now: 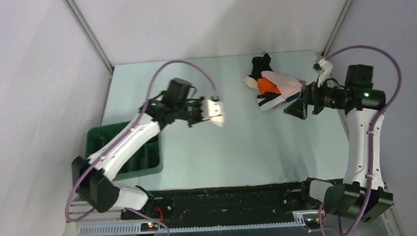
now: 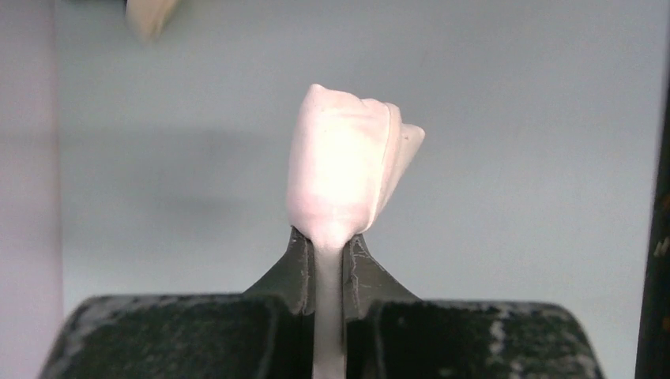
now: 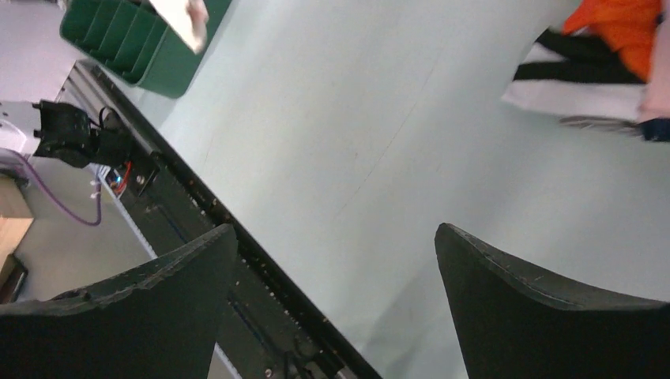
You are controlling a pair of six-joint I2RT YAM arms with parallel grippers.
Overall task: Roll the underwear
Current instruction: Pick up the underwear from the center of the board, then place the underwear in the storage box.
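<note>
The left gripper [image 1: 205, 111] is clamping a pale pink garment [image 1: 215, 112] over the middle of the table [image 1: 241, 149], its fingers pinched together on the cloth's near end. That end is disappearing between the fingers, so how far it runs back cannot be told. In the left wrist view the bundle [image 2: 344, 166] is standing straight out from the fingertips of the gripper [image 2: 329, 246], folded thick, with its long axis in line with the gripper. From above it is pointing rightward, toward the heap of underwear [image 1: 273, 86].

The heap is lying at the far right of the table, with orange, white, black and pink pieces overlapping so that single garments are hard to separate. The right gripper [image 1: 297, 106] is sitting just beside it with its fingers spread wide and nothing between them. Its wrist camera is catching only a corner of the heap [image 3: 608, 55] — the rest is running out of frame — past the open gripper [image 3: 333, 237].

The left arm is covering part of the green tray [image 1: 101, 136] at the table's left edge. A blurred pale shape at the top of the left wrist view is too soft to identify.

The table is showing as a smooth pale blue-green surface, with plain pale walls [image 1: 29, 79] closing in on three sides.
</note>
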